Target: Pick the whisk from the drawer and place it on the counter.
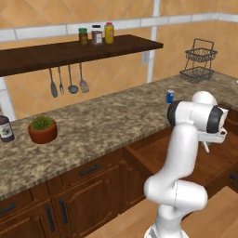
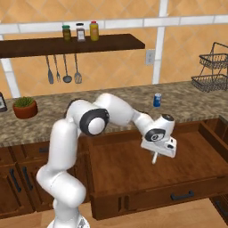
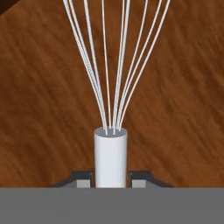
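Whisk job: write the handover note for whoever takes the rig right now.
Gripper: shut on the whisk, fingers either side of its white handle, wire loops pointing away from the hand.
Whisk: held above the wooden floor of the open drawer; in the right base view it hangs clear of the wood.
Counter: behind the drawer, with a blue can and a potted plant on it.
Done: drawer open, whisk gripped and raised.
Left: carry it up over the counter, set it on a bare spot, release.

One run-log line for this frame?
phase: lift | gripper: shut on whisk handle | whisk: above open drawer floor | counter: not reached
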You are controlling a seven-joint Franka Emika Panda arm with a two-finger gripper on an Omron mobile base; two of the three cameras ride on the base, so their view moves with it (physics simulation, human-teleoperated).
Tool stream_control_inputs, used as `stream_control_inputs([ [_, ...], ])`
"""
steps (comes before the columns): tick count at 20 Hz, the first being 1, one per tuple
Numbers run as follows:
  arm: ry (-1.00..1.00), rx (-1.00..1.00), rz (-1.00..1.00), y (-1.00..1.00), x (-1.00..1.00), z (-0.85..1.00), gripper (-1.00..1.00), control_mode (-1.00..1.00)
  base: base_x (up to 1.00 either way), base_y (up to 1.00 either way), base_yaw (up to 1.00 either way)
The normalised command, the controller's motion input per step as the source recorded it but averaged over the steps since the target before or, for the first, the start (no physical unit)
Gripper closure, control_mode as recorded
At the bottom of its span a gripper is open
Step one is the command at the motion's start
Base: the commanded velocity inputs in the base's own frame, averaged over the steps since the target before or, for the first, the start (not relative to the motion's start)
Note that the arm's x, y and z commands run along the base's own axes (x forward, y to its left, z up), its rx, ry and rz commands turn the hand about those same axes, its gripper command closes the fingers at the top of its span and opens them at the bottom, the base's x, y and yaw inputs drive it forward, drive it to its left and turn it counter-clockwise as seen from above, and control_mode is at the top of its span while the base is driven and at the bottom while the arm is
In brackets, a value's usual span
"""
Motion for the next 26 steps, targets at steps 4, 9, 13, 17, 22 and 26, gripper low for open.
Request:
stream_control_inputs([
  [4, -0.15, 0.00, -0.02, 1.00, -0.02, 1.00, 1.00, -1.00, 0.00, 0.00, 0.00],
  [9, -0.16, -0.02, -0.06, 1.00, 0.14, 1.00, 1.00, -1.00, 0.00, 0.00, 0.00],
  [13, -0.01, -0.03, -0.09, 1.00, 0.95, 0.66, 1.00, -1.00, 0.00, 0.00, 0.00],
  [17, 0.00, -0.03, -0.11, 1.00, 1.00, 0.59, 1.00, -1.00, 0.00, 0.00, 0.00],
  [22, 0.07, -0.02, -0.08, 0.76, 1.00, -0.23, 1.00, -1.00, 0.00, 0.00, 0.00],
  [26, 0.03, 0.04, -0.08, 0.51, 1.00, -0.27, 1.00, -1.00, 0.00, 0.00, 0.00],
])
